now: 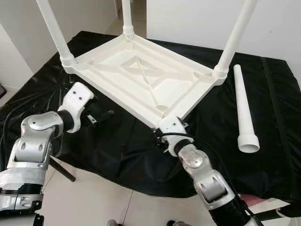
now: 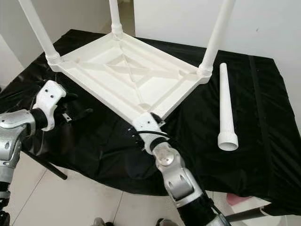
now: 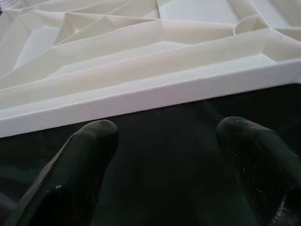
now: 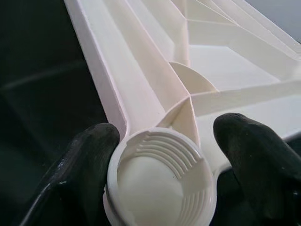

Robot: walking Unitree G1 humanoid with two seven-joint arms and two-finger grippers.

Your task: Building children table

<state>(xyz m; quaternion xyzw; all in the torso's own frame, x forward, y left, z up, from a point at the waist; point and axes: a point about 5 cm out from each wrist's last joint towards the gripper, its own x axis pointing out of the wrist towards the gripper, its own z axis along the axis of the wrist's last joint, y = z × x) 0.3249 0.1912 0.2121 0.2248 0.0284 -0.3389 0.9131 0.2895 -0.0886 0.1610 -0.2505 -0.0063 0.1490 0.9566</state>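
While white tabletop (image 1: 141,75) lies upside down on black cloth (image 1: 263,122), three legs (image 1: 237,33) stand screwed in; fourth leg (image 1: 244,113) lies loose, well off to right pincer's right. Right pincer (image 4: 160,160), fingers spread, straddles empty threaded socket (image 4: 157,181) at near corner. Left pincer (image 3: 164,141), fingers apart and empty, hovers just beside tabletop's near edge. Judged three-quarters done: last leg to fetch, screw in, then flip table.
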